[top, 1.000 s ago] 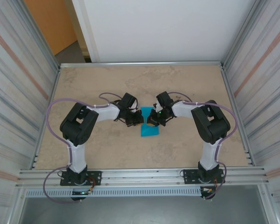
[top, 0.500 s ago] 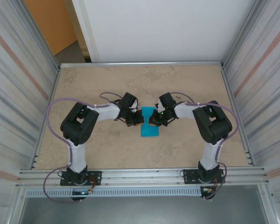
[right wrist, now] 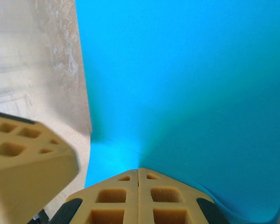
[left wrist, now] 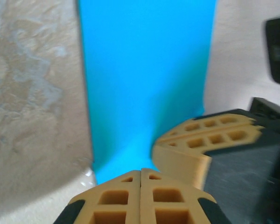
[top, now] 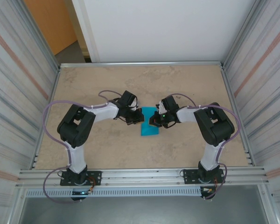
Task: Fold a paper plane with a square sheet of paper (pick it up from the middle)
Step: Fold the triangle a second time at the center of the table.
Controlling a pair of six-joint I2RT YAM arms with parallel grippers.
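Both are pressed together: my left end effector (left wrist: 141, 173) noses the edge of the sheet of paper (top: 150, 130) lying mid-counter (top: 98, 84), while my right end effector (right wrist: 139, 171) seems to pinch that sheet, probably to raise a fold.

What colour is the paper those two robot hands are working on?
The paper is plain teal-blue, with no pattern; the right wrist view shows it best.

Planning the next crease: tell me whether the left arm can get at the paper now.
Likely yes: the left gripper, jaws shut, sits at the edge of the paper with nothing between; the right gripper rests on it alongside, not across the path.
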